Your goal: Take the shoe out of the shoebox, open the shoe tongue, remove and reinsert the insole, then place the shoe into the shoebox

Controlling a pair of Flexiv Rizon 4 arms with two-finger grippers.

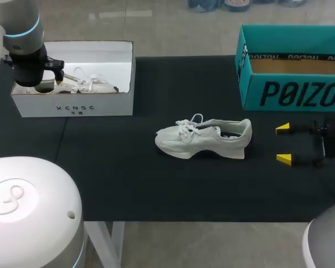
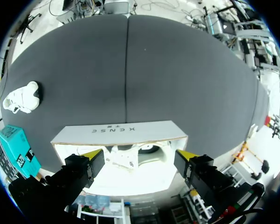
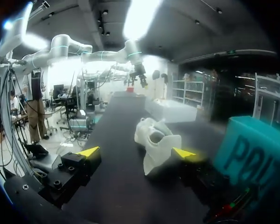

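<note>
Shoe [image 1: 204, 138] out on desk [image 1: 128, 184], second shoe [image 1: 92, 85] in shoebox [image 1: 72, 109].
Left gripper [image 2: 139, 154] spread over shoebox, right gripper [image 1: 283, 143] spread near shoe heel. Likely light, soft upper; grab the firmer heel collar.

table [image 1: 128, 184] covered in black matt cloth, seam down it. shoe [image 1: 204, 139] off-white, soft matt fabric upper, cord laces, smooth sole. white shoebox [image 1: 72, 103] smooth matt cardboard. teal box [image 1: 290, 92] printed card outside, raw brown card inside. left arm shell [image 1: 28, 206] glossy white plastic.
</note>
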